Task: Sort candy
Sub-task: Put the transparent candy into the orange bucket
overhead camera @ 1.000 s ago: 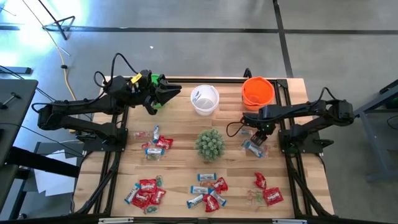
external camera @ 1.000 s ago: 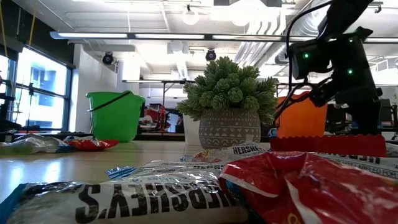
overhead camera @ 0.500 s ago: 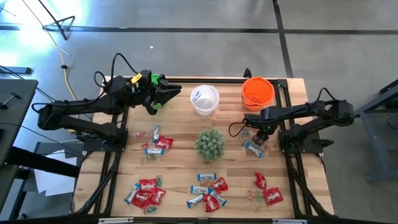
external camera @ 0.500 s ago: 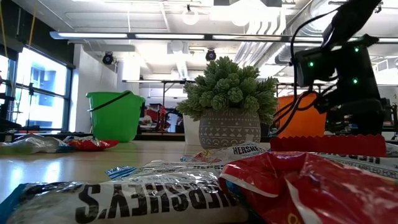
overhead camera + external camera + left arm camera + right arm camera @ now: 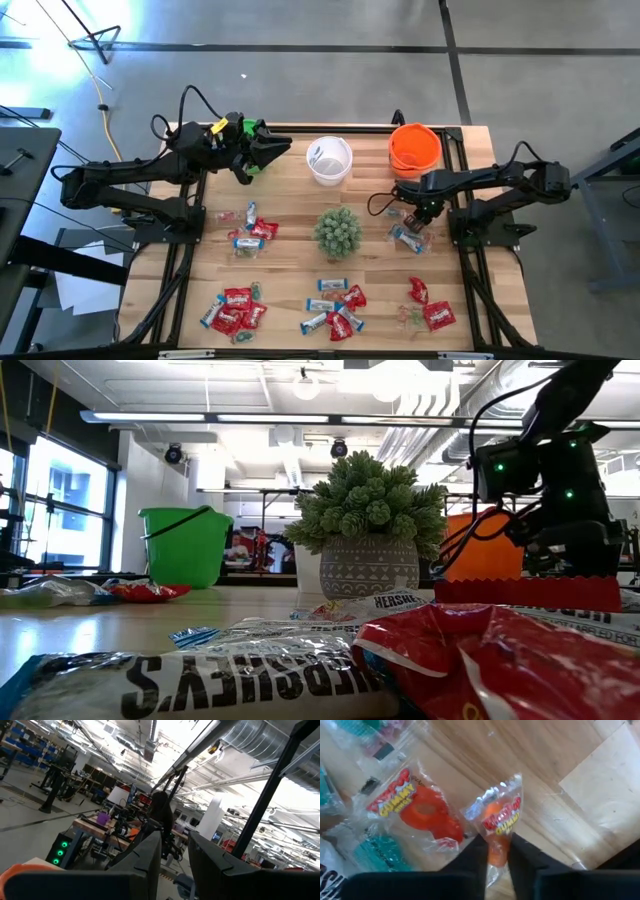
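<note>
A light wooden table stands on a grey concrete floor, with an open workshop hall visible beyond it in the low view.

Right gripper: positioned low over the right side of the table, just in front of the orange cup and directly above a small cluster of wrapped candy. In the right wrist view the two dark fingers are clenched on the lower end of a clear-wrapped orange gummy sweet, which stands out from between the fingertips. A second gummy sweet of the same kind lies on the wood just beside it, apart from the fingers. Pale blue wrappers show at the edge of that view.

Left gripper: held at the back left of the table, beside the white cup, pointing across toward it. In the left wrist view its fingers stand close together with a narrow gap and nothing between them.

Remaining candy: groups of red and blue-white wrapped pieces lie left of the potted spiky plant, and along the front edge at left, centre and right. All are well apart from both grippers.
</note>
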